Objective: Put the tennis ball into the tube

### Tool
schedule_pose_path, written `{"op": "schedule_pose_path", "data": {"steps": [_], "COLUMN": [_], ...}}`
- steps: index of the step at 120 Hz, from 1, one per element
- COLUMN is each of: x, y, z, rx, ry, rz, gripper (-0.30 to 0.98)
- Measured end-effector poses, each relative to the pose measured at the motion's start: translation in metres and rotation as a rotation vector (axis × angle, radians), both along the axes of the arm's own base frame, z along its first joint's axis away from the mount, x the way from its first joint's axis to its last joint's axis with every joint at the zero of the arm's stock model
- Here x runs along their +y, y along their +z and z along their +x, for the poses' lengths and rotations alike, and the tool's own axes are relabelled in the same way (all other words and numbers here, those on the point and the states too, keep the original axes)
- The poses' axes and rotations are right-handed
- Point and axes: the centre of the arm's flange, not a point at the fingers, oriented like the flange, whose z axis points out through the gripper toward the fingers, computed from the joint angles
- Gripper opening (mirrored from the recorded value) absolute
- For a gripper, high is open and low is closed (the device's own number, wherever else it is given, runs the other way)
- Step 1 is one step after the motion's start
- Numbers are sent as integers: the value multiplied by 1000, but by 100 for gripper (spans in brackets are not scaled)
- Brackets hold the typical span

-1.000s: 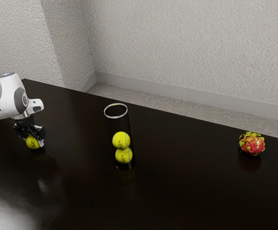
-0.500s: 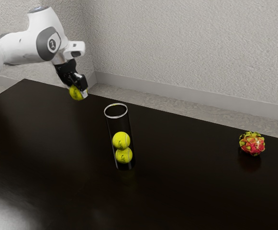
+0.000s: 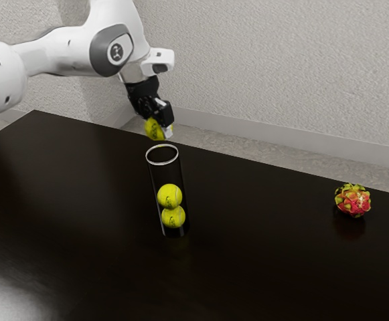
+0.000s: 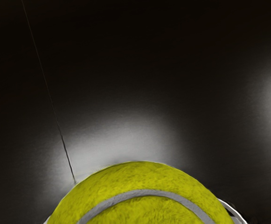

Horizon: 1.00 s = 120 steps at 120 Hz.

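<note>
A clear upright tube (image 3: 165,175) holds two stacked yellow balls (image 3: 169,196); above its rim, a black gripper (image 3: 159,127) clasps a tennis ball (image 3: 154,130) between its fingers.

In the exterior view, the arm (image 3: 60,50) is cut off at nine and twelve o'clock. The gripper (image 3: 159,126) hides part of the tennis ball (image 3: 154,130), notably at three o'clock. Print on the stacked balls (image 3: 170,196) is too small to read. The table (image 3: 261,267) is cropped at six o'clock. In the wrist view, the cropped tennis ball hides most of the tube (image 4: 238,213).
</note>
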Motion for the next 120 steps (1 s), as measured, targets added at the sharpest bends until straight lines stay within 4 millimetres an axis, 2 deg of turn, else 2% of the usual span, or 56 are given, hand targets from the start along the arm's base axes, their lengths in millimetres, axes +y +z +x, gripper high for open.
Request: {"op": "schedule_pose_path", "data": {"steps": [8,34,68,120], "x": [-6,-4,-30,-6], "y": [0,-1,0,-7], "z": [-5,-29,-47,-43], "rx": [9,48,77,98], "ry": [6,43,46,140], "rz": [-3,-9,-10,14], "gripper": [27,27,27,27]}}
